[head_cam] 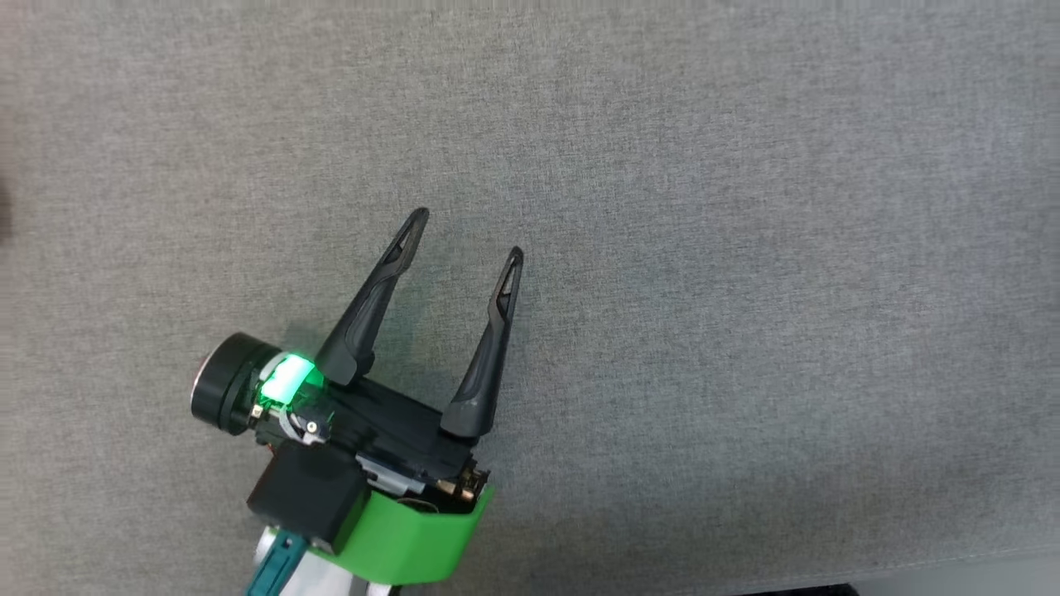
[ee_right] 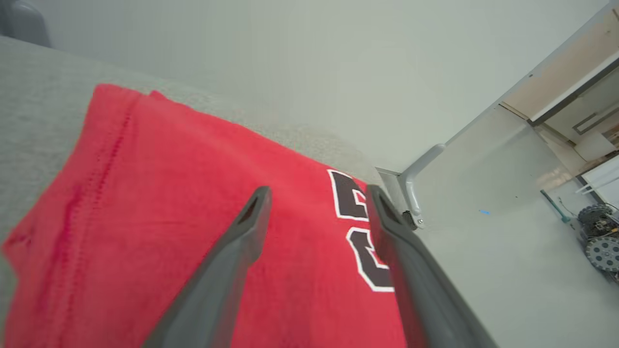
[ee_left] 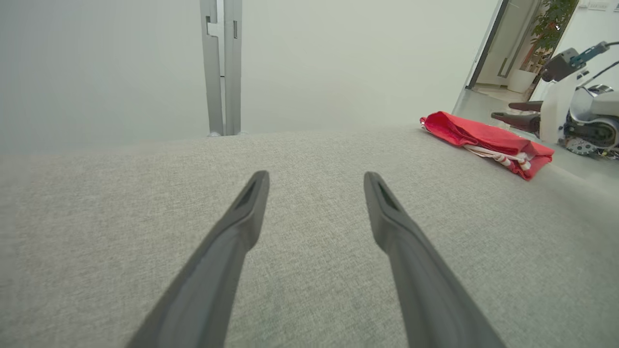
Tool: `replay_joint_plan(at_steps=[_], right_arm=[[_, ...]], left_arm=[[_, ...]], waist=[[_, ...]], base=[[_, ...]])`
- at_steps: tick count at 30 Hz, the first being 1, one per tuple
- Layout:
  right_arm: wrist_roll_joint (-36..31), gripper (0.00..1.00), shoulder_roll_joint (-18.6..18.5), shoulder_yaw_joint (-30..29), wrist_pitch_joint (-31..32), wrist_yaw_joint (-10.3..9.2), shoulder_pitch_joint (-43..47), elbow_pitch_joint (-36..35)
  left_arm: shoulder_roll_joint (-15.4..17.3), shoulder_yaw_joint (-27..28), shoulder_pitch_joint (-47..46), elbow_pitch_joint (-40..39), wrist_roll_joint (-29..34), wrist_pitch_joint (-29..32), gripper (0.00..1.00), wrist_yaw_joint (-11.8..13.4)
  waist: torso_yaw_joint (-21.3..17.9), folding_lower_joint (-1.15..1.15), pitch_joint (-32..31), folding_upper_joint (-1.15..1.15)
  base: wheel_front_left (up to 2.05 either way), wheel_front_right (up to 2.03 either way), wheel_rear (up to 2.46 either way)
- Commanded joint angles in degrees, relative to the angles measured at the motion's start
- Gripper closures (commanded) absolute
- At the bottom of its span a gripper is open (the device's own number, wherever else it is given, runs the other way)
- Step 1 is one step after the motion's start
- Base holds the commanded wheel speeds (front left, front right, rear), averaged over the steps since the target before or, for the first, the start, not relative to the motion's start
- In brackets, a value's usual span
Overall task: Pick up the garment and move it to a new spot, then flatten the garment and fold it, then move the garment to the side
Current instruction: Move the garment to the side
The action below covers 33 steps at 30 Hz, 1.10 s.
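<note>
Right gripper [ee_right: 319, 191] is hovering with its fingers spread wide just over the garment [ee_right: 169, 193], pinching nothing, and the left gripper [head_cam: 469, 233] is hanging open too, well apart over the bare grey table [head_cam: 745, 248]. The jersey is lying folded in a flattish bundle by the table's edge. I'm guessing it's light, soft and floppy, so I'm thinking pinch all the layers at a folded edge.

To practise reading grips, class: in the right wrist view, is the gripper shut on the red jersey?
No, the right gripper's fingers stand wide apart, with the red jersey showing between them.
</note>
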Motion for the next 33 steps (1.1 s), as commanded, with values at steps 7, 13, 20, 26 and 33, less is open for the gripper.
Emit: replay_joint_plan(at_steps=[7, 13, 20, 26, 33], right_arm=[[3.2, 0.0, 10.0, 4.2, -5.7, -0.07, 12.1, 3.3], [7.2, 0.0, 17.2, 7.6, -7.0, -0.07, 21.0, -1.4], [10.1, 0.0, 24.4, 6.4, -7.0, -0.07, 34.5, -15.0], [7.1, 0.0, 29.2, 7.6, -7.0, -0.07, 43.7, -23.5], [2.6, 0.0, 32.2, 8.3, -7.0, -0.07, 52.7, -30.6]], left_arm=[[-1.1, 3.1, 7.1, 6.3, -2.5, 0.0, 0.0, 1.8], [-1.6, 6.4, 12.5, 10.8, -5.1, 0.0, 0.0, 3.4], [-1.7, 10.3, 17.8, 14.3, -7.4, 0.0, 0.0, 4.2], [-1.7, 12.8, 20.7, 16.5, -8.4, 0.0, 0.0, 4.0], [-1.7, 13.7, 23.3, 17.6, -7.4, 0.0, 0.0, 3.8]], waist=[[6.6, -0.01, -21.7, 0.0], [6.8, -0.01, -31.3, 0.0], [6.5, -0.01, -38.7, 0.0], [6.0, -0.01, -41.9, 0.0], [5.6, -0.01, -45.5, 0.0]], base=[[0.0, 0.0, 0.0], [0.0, 0.0, 0.0], [0.0, 0.0, 0.0], [0.0, 0.0, 0.0], [0.0, 0.0, 0.0]])
